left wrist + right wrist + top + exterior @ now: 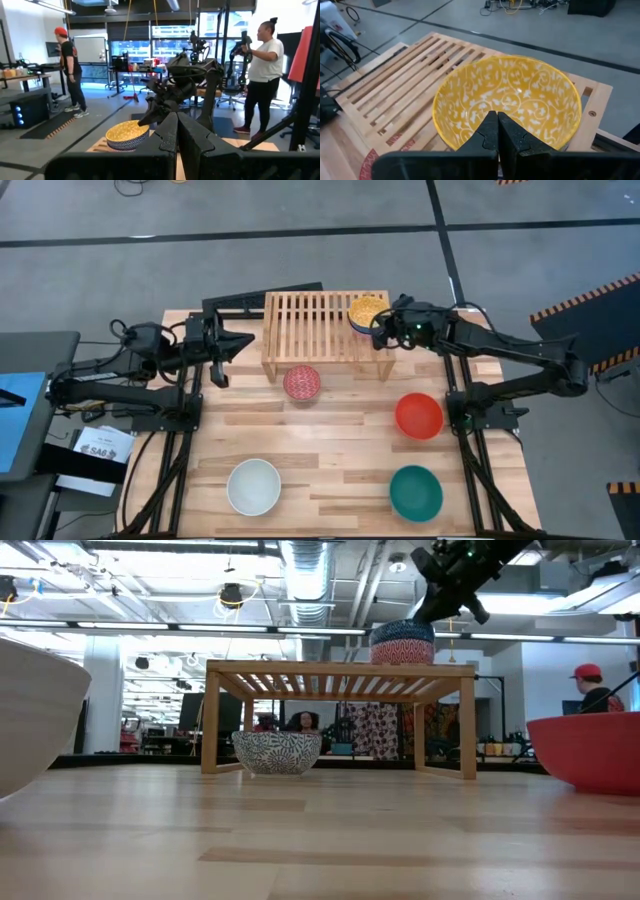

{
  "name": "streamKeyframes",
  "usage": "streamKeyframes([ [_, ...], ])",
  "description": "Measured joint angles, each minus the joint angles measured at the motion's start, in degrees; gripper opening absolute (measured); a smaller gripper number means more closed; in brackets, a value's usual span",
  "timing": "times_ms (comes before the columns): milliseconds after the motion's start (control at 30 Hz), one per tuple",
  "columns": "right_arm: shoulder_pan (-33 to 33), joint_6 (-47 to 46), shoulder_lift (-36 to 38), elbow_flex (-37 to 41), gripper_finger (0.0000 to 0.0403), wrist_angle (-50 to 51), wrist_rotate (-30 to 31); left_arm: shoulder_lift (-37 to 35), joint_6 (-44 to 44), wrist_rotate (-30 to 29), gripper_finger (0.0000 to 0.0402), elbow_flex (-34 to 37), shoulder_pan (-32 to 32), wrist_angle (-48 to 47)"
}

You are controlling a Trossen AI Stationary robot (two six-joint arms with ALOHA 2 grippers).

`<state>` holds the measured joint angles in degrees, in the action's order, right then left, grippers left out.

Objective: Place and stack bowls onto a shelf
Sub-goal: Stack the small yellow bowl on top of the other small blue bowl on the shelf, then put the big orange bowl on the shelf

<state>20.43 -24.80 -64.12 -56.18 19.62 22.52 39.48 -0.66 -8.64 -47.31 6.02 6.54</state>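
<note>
Shelf [318, 330] sits at the table's 12 o'clock edge. Yellow bowl [367, 311] is stacked on another bowl at the shelf's 3 o'clock end. Right gripper [383, 332] is clenched and empty, just beside the yellow bowl's rim. Left gripper [222, 372] is clenched and empty, at 9 o'clock of the shelf. Pink bowl [302, 382] is just in front of the shelf; red bowl [418, 416] at 3 o'clock, white bowl [253, 486] at 7, teal bowl [416, 492] at 5.

stacked bowls [367, 311] on shelf [310, 325] right end
</note>
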Motion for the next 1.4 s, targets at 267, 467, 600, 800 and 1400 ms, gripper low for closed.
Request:
streamKeyframes([
  [267, 0.5, 1.3, 1.5, 0.0, 0.0017, 0.2, -0.3, 0.0, 0.9, -0.4, 0.0000, 0.0, 0.0, 0.2],
  [467, 1.2, 1.3, 2.8, 0.0, 0.0018, 1.4, -0.3, 0.0, 0.9, -0.5, 0.0000, 0.0, 0.0, 0.2],
  [600, 0.8, 1.3, 3.2, 0.0, 0.0018, 0.7, -0.4, 0.0, 0.9, -1.0, 0.0000, 0.0, 0.0, -0.2],
  [800, -2.5, 2.6, 5.1, -1.3, 0.0019, 0.9, -1.8, 0.0, 1.0, -0.6, 0.0000, 0.0, 0.0, -2.1],
  [1400, -10.3, 4.3, 11.8, -3.6, 0.0022, 1.0, -10.8, 0.0, 2.4, 0.7, 0.0000, 0.0, 0.0, -3.2],
])
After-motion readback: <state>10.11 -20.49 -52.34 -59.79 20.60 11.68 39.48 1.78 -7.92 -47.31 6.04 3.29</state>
